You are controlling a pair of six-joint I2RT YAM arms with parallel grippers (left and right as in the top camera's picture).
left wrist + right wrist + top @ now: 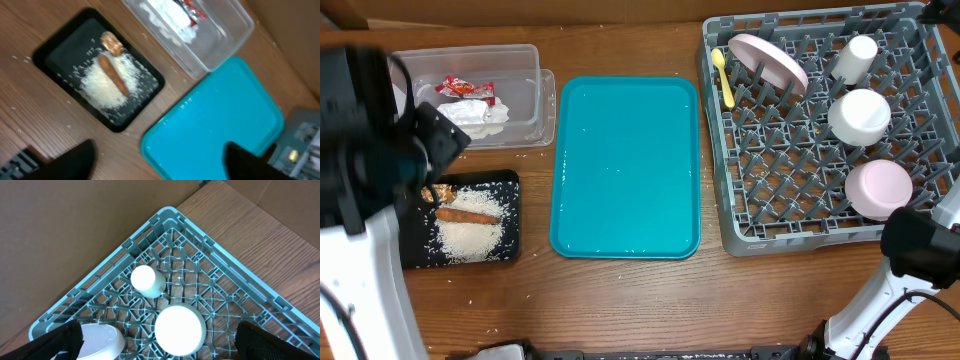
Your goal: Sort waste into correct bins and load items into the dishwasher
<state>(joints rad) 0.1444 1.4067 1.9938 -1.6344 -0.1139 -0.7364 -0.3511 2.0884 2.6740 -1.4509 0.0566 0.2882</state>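
Looks nearly finished: napkin [475, 112] and red wrapper [467, 90] in the clear tub [520, 55], rice [100, 87] and brown scraps [114, 76] in the black tray [45, 50] just ahead of the wide-open, empty left pincer [160, 162], plate [770, 62], bowls [860, 117], cup [856, 58] and spoon [723, 75] in the grey rack [790, 200] ahead of the wide-open, empty right pincer [160, 342], only stray grains [472, 303] left on the worktop [620, 310].

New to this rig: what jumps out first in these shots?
The bright teal tray at table centre grabs the eye first. Right of it, the big grey dish rack holds a plate, two bowls, a cup and a yellow spoon. Left, a black tray carries a white rice heap with a brown stick, and a clear tub beyond it holds a napkin and red wrapper.
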